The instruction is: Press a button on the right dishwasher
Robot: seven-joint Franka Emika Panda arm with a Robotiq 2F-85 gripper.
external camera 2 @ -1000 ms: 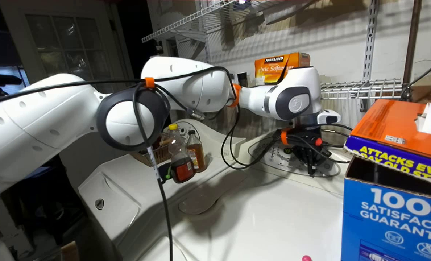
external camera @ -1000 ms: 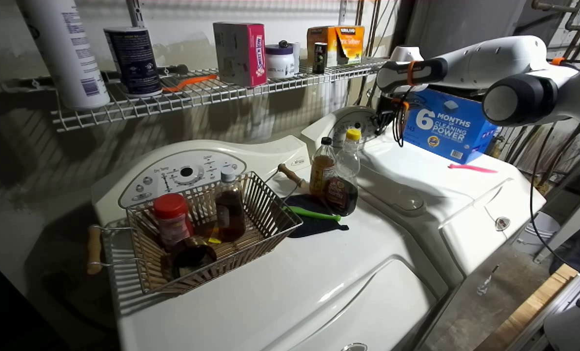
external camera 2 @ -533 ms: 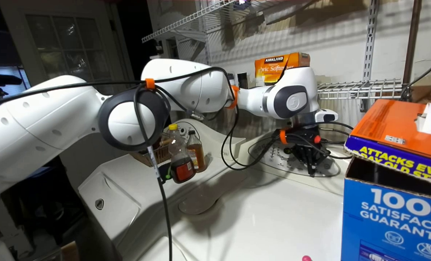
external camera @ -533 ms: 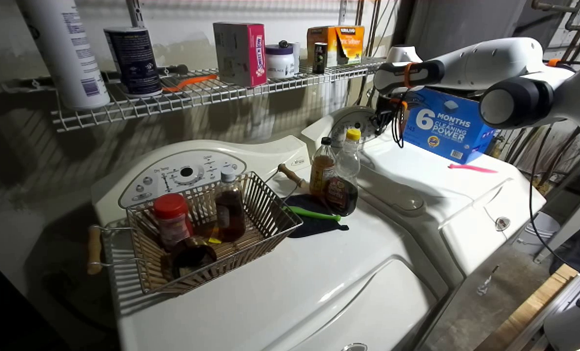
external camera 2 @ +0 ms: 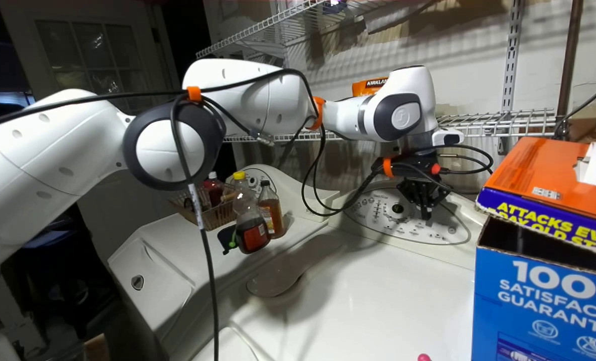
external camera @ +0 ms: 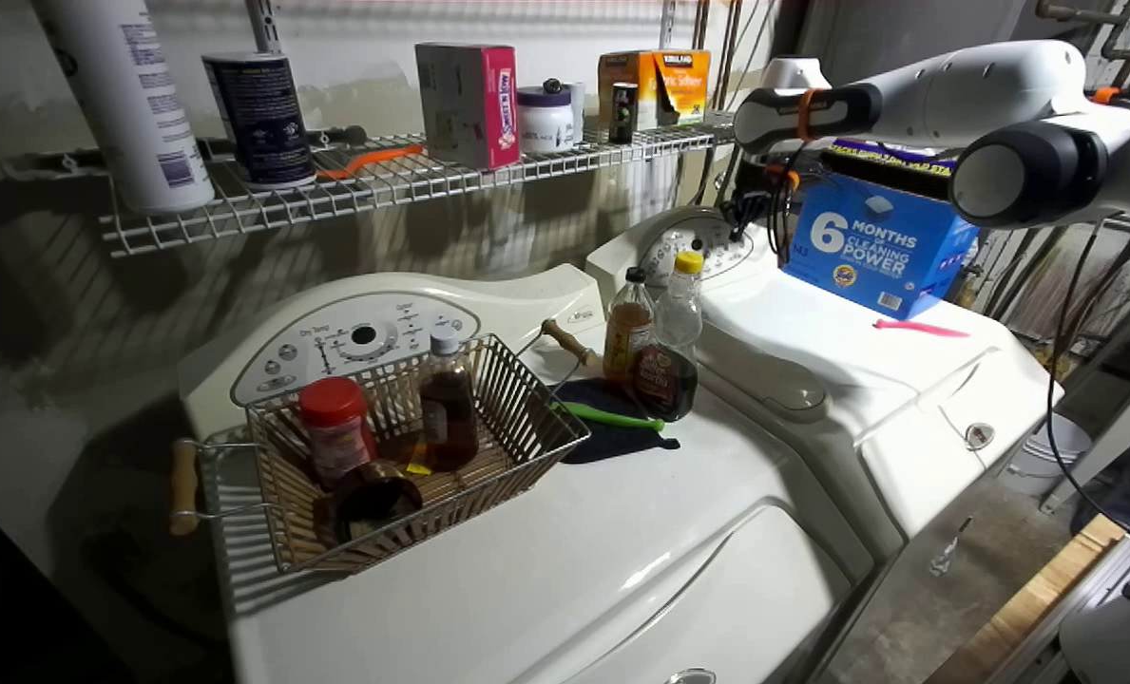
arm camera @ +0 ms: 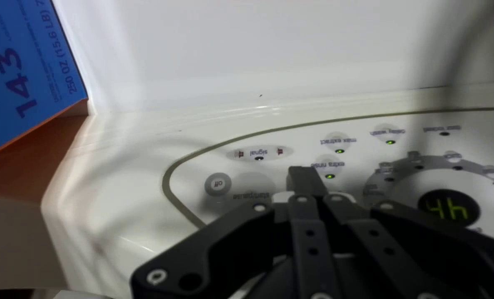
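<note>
Your gripper [arm camera: 307,178] is closed and empty at the panel [external camera 2: 403,229] of the right washing machine [external camera 2: 388,291], which stands beside its twin [external camera: 612,541] and should prove heavy, stiff and slick: take no grip, but press a button [arm camera: 255,182] straight-on.

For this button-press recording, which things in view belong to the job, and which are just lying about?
Part of the job:
claw, shut
white appliance beneath it
its control panel (which button is meant, I can't tell)

Just lying about:
blue box
pink utensil
green utensil
wire basket
red-lidded jar
yellow-capped bottle
orange fabric softener box
</note>
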